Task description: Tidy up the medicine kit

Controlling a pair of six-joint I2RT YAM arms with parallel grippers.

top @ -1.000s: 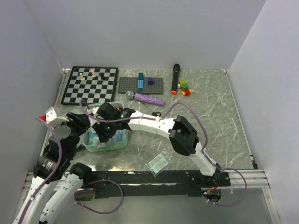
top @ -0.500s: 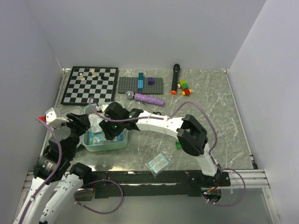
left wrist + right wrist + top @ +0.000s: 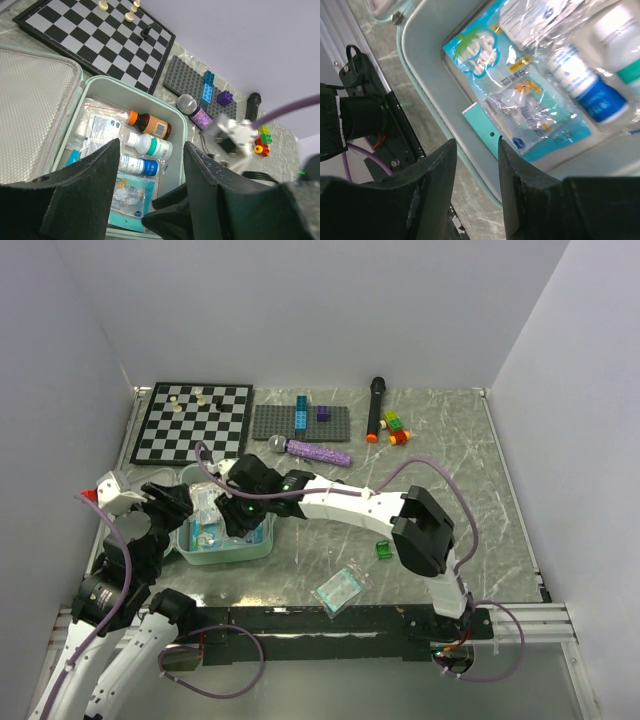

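Right gripper [image 3: 476,149] shifted over medicine kit [image 3: 236,554], jaws spread, left gripper [image 3: 152,150] likewise, bottle labels [image 3: 159,148] unreadable

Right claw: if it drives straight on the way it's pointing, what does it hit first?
Most likely the blue sachet packet lying in the open medicine kit, directly ahead of the right claw. Depth is unclear.

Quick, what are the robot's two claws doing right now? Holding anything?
Left gripper: open, holding nothing.
Right gripper: open, empty, over the open mint-green zip medicine kit.
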